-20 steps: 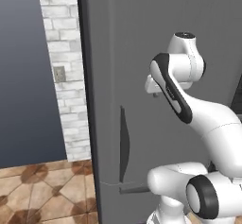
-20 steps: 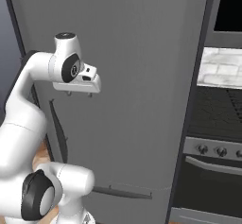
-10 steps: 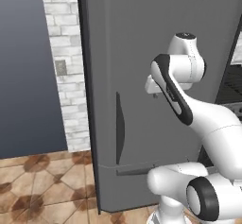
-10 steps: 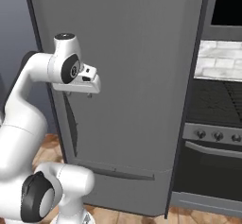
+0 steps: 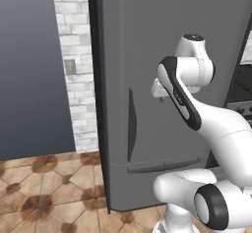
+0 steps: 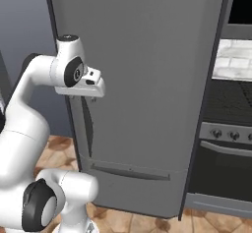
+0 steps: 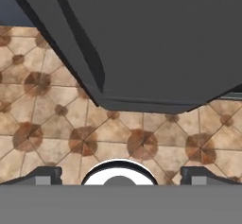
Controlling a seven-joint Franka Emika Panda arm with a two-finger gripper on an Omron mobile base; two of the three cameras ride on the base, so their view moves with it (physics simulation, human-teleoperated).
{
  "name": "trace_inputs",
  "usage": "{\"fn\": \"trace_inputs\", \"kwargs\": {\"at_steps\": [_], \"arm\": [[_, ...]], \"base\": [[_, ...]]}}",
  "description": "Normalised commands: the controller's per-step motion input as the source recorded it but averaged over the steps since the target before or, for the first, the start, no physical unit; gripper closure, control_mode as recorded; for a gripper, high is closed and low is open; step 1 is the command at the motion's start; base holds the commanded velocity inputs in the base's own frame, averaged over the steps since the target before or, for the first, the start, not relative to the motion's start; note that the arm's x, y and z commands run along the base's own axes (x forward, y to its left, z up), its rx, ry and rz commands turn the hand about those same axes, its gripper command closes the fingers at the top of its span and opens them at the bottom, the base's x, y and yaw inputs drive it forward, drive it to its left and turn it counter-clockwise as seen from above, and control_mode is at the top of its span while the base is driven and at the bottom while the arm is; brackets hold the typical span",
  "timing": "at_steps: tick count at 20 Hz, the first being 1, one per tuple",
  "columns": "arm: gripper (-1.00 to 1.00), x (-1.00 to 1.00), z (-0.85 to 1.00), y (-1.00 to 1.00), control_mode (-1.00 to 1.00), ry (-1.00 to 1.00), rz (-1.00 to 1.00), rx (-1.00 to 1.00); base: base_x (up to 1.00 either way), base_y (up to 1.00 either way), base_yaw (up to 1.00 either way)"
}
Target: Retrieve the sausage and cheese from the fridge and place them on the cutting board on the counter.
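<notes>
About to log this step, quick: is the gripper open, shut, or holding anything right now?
Gripper: open, jaws wide apart, holding nothing; it points down at the floor in front of the closed fridge.

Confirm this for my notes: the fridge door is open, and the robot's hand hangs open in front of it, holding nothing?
Not quite. The fridge door is shut, as the right base view shows: its front is one flat closed face. The rest stands: the hand hangs open in front of it, holding nothing.

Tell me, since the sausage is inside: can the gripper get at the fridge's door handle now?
Probably yes: the fridge is shut, the open gripper points floorward, and nothing stands before the vertical handle.
</notes>
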Motion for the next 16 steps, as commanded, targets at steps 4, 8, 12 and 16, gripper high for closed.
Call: {"fn": "trace_inputs", "kwargs": {"at_steps": [4, 8, 12, 16], "arm": [[-1.00, 0.00, 0.00, 0.00, 1.00, 0.00, 0.00, 0.00], [-1.00, 0.00, 0.00, 0.00, 1.00, 0.00, 0.00, 0.00], [-1.00, 0.00, 0.00, 0.00, 1.00, 0.00, 0.00, 0.00], [-1.00, 0.00, 0.00, 0.00, 1.00, 0.00, 0.00, 0.00]], "base": [[-0.32, 0.42, 0.00], [-0.29, 0.35, 0.00], [-0.41, 0.13, -0.01], [-0.47, 0.06, 0.00]]}}
